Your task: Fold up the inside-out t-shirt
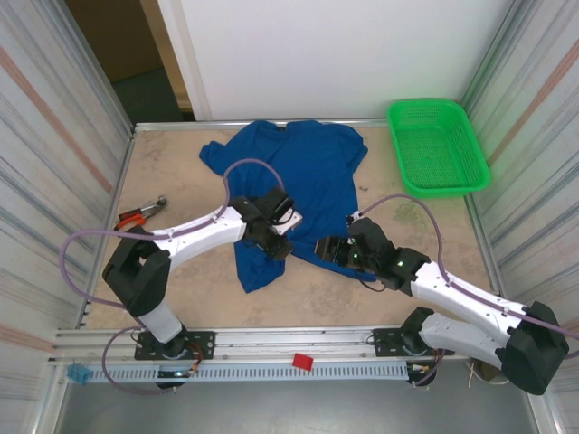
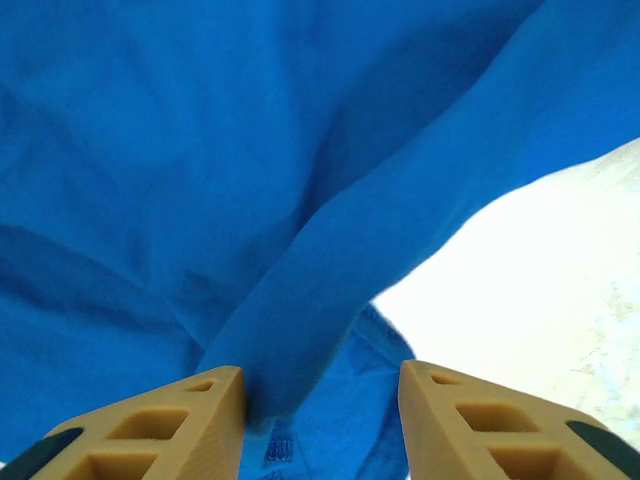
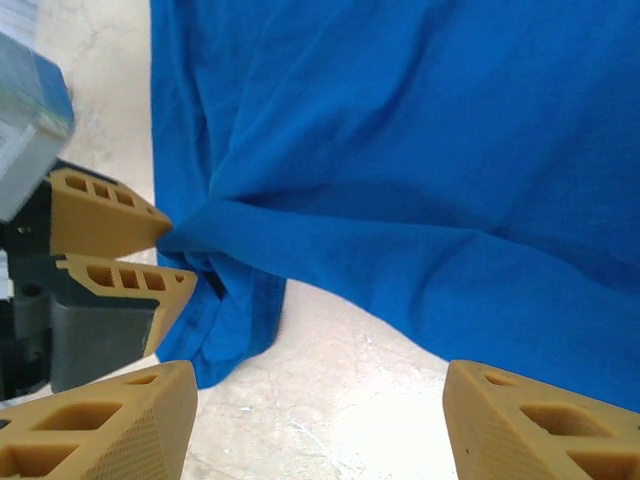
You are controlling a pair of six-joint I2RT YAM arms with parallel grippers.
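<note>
t-shirt (image 1: 303, 172): on the desk (image 1: 181, 181), in the middle
basket (image 1: 439, 149): far right corner, right of the t-shirt
pliers (image 1: 143, 213): left edge
left end effector (image 1: 279, 249): at the t-shirt's near edge

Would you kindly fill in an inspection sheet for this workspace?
Surface: beige table, scuffed.
Job's things: blue t-shirt lying rumpled mid-table, not yet folded.
Clutter: green basket at the far right, empty; red-handled tool at the left edge.
Grippers: left gripper jaws parted around a shirt fold; right gripper open, holding nothing.
Cables: purple cables loop over both arms.
Surroundings: corrugated side walls, white back panel.
</note>
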